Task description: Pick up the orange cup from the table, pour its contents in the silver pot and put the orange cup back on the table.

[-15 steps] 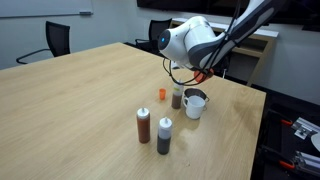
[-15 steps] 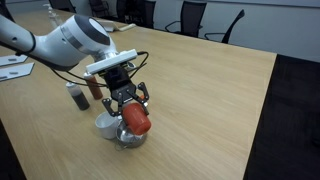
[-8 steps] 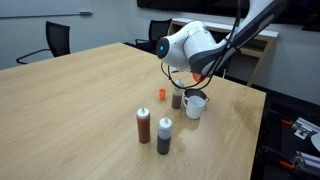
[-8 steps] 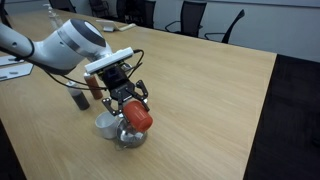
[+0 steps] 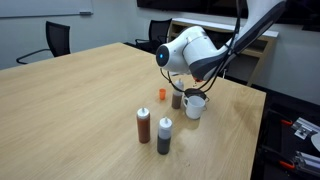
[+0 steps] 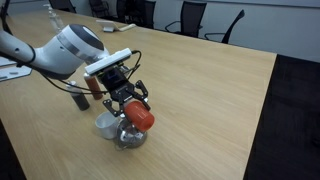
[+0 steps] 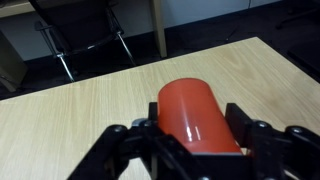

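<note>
Jaws clamped on orange cup [image 7: 197, 115], tipped sideways over silver pot [image 5: 195, 104]: looks mid-pour, return to counter [image 5: 80, 100] pending.

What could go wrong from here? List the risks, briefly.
1. The orange cup lies tipped in the gripper above the silver pot; contents may miss its rim.
2. A dark bottle stands right beside the pot; the arm could knock it when setting the cup down.

Tipped orange cup [image 6: 138, 118] sideways in air, above silver pot [image 5: 195, 104] standing on table [image 6: 205, 70]
</note>
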Robot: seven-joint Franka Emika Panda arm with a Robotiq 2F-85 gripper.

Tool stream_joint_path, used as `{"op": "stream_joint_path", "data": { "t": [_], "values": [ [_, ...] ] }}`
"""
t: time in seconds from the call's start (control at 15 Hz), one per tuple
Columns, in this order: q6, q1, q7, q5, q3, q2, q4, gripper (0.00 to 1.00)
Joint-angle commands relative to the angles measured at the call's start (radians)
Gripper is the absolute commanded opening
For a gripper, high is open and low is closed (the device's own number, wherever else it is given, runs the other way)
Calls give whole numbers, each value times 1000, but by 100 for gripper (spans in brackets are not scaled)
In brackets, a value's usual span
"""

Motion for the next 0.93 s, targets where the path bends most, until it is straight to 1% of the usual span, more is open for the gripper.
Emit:
{"op": "stream_joint_path", "data": {
  "t": [0.0, 0.6, 0.67, 0.87],
  "values": [
    [-35, 0, 7, -38, 12, 8, 7, 43],
    [-53, 4, 7, -76, 22, 14, -2, 43],
    [-79, 10, 11, -75, 21, 19, 2, 43],
    [-66, -3, 41, -96, 20, 21, -29, 43]
  ]
}}
